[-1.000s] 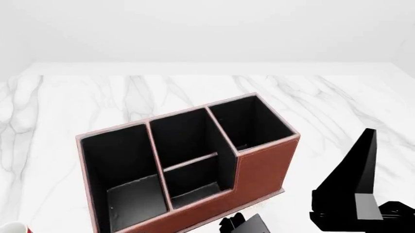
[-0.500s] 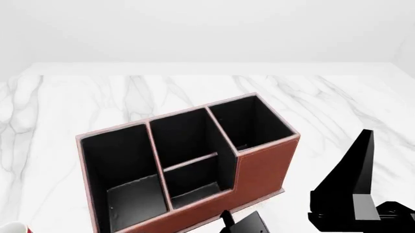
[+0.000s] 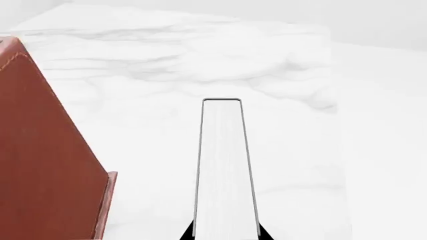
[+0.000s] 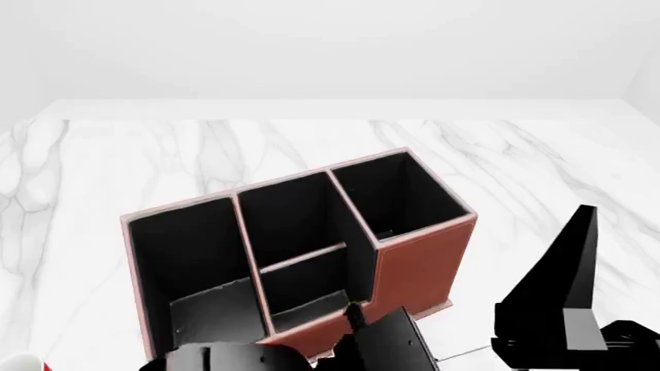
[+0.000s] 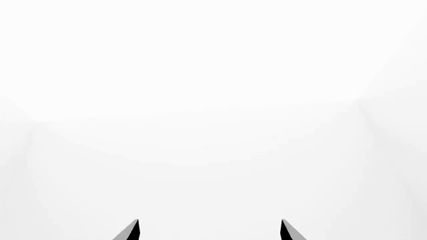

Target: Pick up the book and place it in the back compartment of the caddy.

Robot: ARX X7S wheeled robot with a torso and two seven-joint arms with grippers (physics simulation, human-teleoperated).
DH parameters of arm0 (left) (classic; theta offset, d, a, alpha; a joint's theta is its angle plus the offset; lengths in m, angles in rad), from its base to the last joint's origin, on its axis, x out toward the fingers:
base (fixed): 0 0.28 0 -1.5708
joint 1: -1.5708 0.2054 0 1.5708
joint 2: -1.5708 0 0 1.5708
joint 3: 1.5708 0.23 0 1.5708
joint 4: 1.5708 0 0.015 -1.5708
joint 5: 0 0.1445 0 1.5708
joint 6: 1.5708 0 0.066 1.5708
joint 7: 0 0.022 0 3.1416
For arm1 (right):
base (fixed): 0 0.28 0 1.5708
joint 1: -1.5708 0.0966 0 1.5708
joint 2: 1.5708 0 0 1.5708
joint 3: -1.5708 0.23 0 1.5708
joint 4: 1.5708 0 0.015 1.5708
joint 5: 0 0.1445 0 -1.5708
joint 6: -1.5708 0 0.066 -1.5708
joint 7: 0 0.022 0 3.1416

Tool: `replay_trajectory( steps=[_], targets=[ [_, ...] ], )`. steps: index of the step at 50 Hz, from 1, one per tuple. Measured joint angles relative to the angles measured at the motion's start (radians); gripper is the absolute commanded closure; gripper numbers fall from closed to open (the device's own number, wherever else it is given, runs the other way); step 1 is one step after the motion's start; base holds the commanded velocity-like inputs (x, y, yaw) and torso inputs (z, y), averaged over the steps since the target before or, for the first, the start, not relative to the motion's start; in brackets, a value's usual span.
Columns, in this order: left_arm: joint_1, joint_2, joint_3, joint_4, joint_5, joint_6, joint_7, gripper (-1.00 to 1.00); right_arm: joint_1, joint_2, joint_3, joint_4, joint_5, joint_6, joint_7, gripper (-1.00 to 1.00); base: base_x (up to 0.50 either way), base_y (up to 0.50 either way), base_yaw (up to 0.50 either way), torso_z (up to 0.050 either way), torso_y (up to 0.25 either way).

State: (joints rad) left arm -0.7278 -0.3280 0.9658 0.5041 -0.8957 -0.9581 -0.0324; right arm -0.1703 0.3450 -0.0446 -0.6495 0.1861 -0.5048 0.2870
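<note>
Grip on the book point(image 3: 225, 170) belongs to the left gripper point(image 3: 225, 236). In the left wrist view two dark fingertips point(image 3: 189, 234) sit against its black covers, one on each side, clamped. The white page edge runs straight out ahead of them. One book is in view and it is off the marble table point(image 4: 124, 162), carried in that gripper.

One caddy point(image 4: 418, 263) stands on the table, just ahead of the left gripper in the head view. Its reddish-brown outer wall point(image 3: 40, 165) rises close beside the held book, the two apart. Four black compartments can be counted. One large one lies on the side away from the right gripper and one tall one lies nearest the right gripper. Two smaller ones lie between these, split by a low divider. All four look to hold nothing. In the head view the book point(image 4: 387, 340) shows as a thin white strip beside the left arm, clear of the caddy's near wall.

The right gripper point(image 4: 562, 309) hangs well off to the caddy's side, beyond the tall end. In its own wrist view its two fingertips point(image 5: 132, 231) stand wide apart around the right gripper's midpoint point(image 5: 209, 231), with only white background between them.

One red-and-white mug point(image 4: 21, 363) peeks in beyond the left arm, far from both grippers.
</note>
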Motion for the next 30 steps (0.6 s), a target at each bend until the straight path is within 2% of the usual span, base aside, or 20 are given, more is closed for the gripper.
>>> replay_trajectory(
  steps=[10,18,23,30],
  targets=[
    [-0.189,-0.009,-0.198,0.129,-0.360,-0.171,-0.277,1.00,-0.002,0.004,0.000,-0.009,-0.002,0.002,0.005,-1.00,0.00,0.00,0.00,0.000,0.001],
    [-0.328,-0.032,-0.282,0.164,-0.643,-0.227,-0.487,1.00,-0.004,0.007,0.001,-0.015,-0.001,0.003,0.009,-1.00,0.00,0.00,0.00,0.000,0.001],
    [-0.406,-0.057,-0.304,0.165,-0.786,-0.248,-0.571,1.00,-0.005,0.008,0.000,-0.017,-0.002,0.003,0.011,-1.00,0.00,0.00,0.00,0.000,0.002],
    [-0.506,-0.101,-0.323,0.151,-0.926,-0.277,-0.626,1.00,-0.005,0.010,-0.002,-0.019,-0.002,0.004,0.013,-1.00,0.00,0.00,0.00,0.000,0.000]
  ],
)
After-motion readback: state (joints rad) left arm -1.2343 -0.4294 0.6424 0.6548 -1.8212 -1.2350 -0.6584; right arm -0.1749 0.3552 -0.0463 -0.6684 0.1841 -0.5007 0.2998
